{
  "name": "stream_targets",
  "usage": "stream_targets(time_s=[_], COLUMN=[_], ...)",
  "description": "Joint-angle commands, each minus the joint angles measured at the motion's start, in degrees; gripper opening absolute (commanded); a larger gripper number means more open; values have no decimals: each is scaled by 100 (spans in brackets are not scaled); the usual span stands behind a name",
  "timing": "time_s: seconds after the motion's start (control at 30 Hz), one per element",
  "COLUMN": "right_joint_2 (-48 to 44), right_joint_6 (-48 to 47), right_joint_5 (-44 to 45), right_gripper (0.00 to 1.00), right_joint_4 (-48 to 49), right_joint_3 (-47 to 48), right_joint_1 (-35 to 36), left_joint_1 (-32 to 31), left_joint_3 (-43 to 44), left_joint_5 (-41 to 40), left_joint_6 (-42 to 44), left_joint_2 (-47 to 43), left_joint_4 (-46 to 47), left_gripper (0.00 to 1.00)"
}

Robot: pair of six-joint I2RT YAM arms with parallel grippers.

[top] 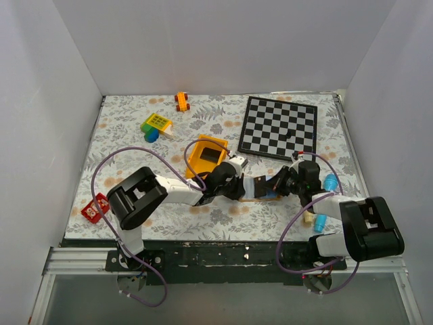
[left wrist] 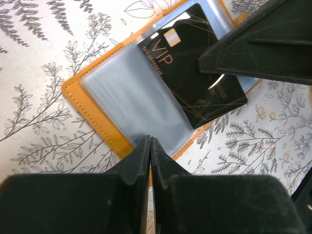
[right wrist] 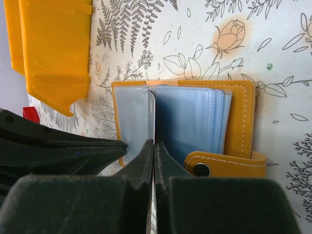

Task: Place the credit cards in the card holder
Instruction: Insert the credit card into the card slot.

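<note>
The orange-yellow card holder [left wrist: 83, 105] lies open on the floral cloth, its pale clear sleeves [right wrist: 187, 119] showing. A black credit card [left wrist: 190, 92] marked VIP sits partly inside one sleeve. My right gripper [right wrist: 154, 144] is shut on this card, which shows edge-on between the sleeves in the right wrist view. Its dark finger [left wrist: 263, 44] crosses the card's outer end. My left gripper [left wrist: 150, 141] is shut, its tips pressed on the holder's near edge. In the top view both grippers meet over the holder [top: 262, 195] near the table's front middle.
A yellow bin [top: 206, 154] stands just behind the left gripper, and its wall [right wrist: 53, 44] is close to the holder. The chequered board [top: 279, 126] lies at the back right. Toy blocks [top: 155, 123], an orange car [top: 182, 101] and a red piece [top: 95, 208] lie to the left.
</note>
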Motion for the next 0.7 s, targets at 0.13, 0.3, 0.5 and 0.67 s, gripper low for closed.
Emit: stream_targets(time_s=[0.13,0.3,0.5,0.67], right_joint_2=[-369,-264,-132,-18], right_joint_6=[-444,-453,-383,-304], right_joint_5=[296,235,59,-143], right_gripper=[1,1,1,1], right_joint_4=[-747,-686,-405,-71], right_joint_3=[56,57,-22,-75], right_joint_1=[32,32,32,32], left_joint_1=[124,212,265,265], left_joint_3=[-135,-214,-232,-179], left_joint_5=[-555,-599,-600,-503], left_joint_6=[82,73,56,29], left_joint_2=[-444,-471,-374,-216], left_joint_4=[-653,-680,-645,-592], left_gripper=[0,0,0,0])
